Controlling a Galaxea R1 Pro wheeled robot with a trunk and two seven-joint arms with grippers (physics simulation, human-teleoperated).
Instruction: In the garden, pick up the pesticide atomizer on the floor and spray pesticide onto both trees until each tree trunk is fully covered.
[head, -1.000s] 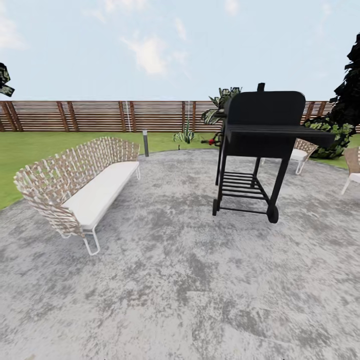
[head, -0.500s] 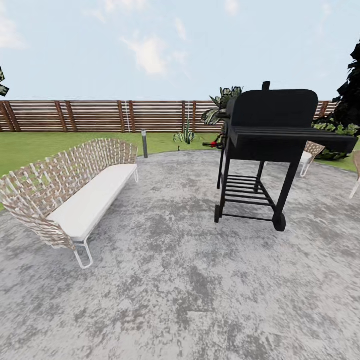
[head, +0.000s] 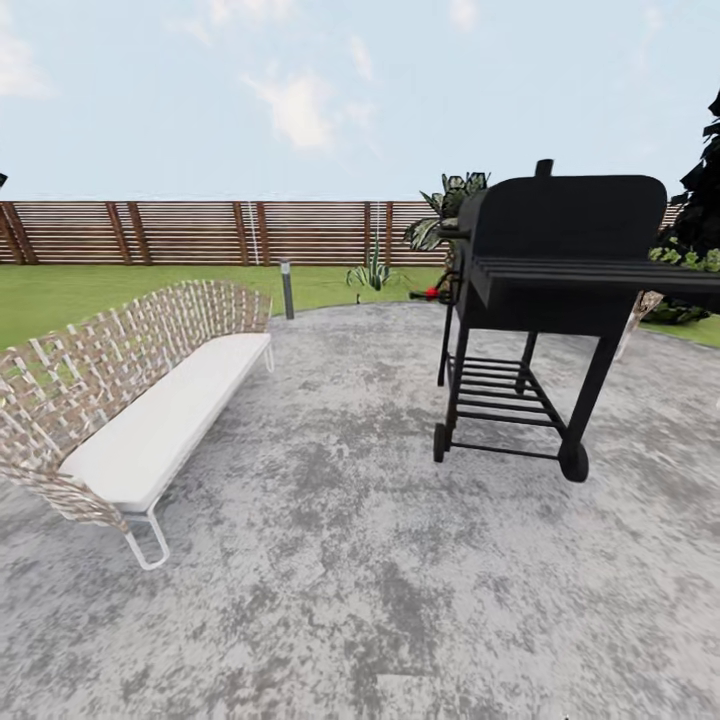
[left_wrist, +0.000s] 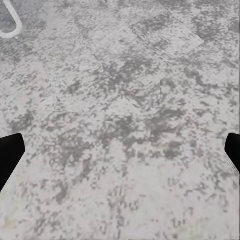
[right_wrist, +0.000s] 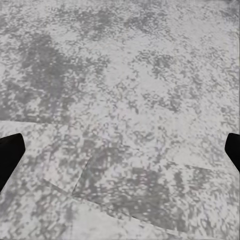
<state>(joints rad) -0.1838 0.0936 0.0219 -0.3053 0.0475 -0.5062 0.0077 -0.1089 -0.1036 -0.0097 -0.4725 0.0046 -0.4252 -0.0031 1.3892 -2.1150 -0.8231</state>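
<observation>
The garden's green lawn (head: 60, 295) and brown slat fence (head: 200, 232) lie beyond the grey mottled patio (head: 360, 540) I stand on. The pesticide atomizer and both tree trunks are out of view. In the left wrist view my left gripper (left_wrist: 120, 155) hangs open over bare paving, its black fingertips (left_wrist: 10, 155) far apart. My right gripper (right_wrist: 120, 150) is open too, over paving, with nothing between its fingertips (right_wrist: 10, 152).
A woven bench (head: 130, 400) with a white cushion stands at the left. A black wheeled grill (head: 550, 290) stands at the right, with a small red-and-black item (head: 430, 293) at its left side, too far to identify. A bollard lamp (head: 287, 288), a striped-leaf plant (head: 445, 205) and a dark cypress (head: 705, 200) edge the patio.
The whole view has moved forward over the patio. Bench and grill look nearer and larger, sliding out toward the left and right edges.
</observation>
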